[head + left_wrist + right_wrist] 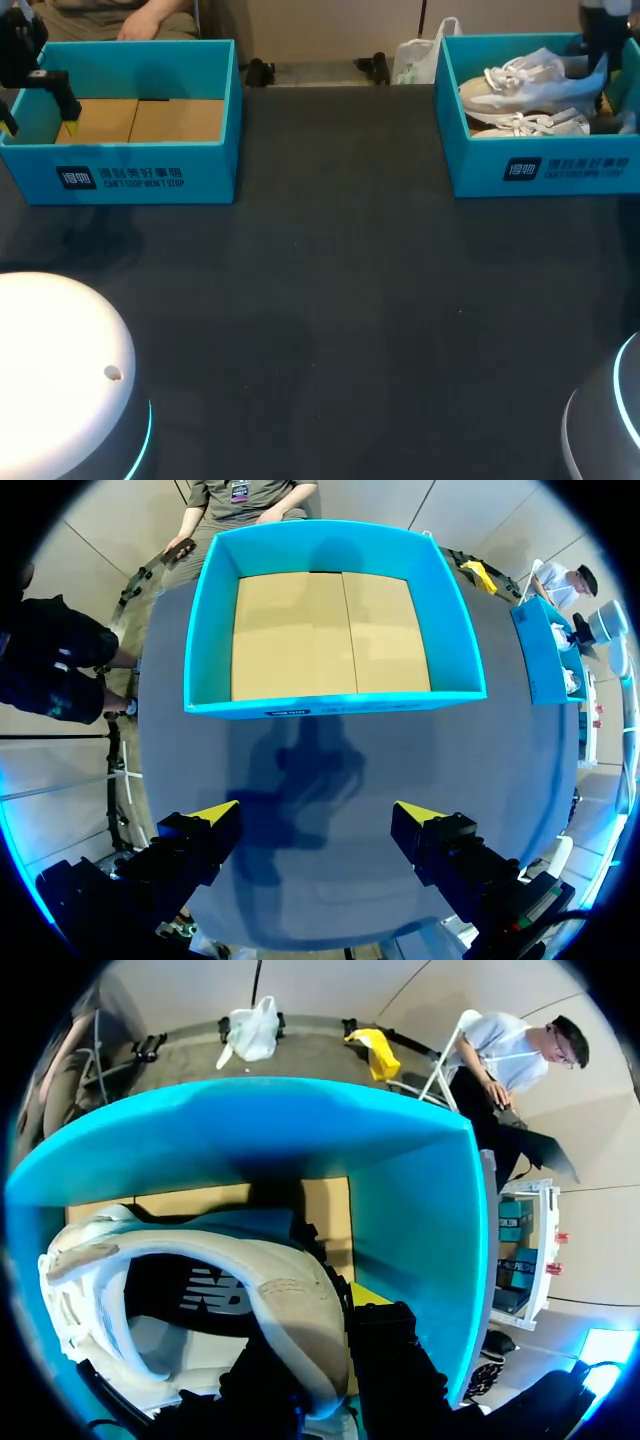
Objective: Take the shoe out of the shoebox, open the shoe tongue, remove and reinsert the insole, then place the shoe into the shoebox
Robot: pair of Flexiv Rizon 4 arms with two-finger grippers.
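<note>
1. The left shoebox (150, 165) stands at the far left of the tabletop (330, 300). Only its brown cardboard floor shows inside. Its front wall carries a dark label (76, 178) with dark print beside it.
2. The left gripper (318, 815) hangs above the tabletop with that box ahead of it, fingers spread wide and nothing between them.
3. The right shoebox (540, 165) at the far right bears the same kind of label. It holds a pale shoe (530, 82), tilted above a second shoe (530, 123).
4. The right gripper (325, 1330) is inside this box, fingers clamped on the shoe's collar wall. A logo (215, 1290) shows on the dark lining inside.
</note>
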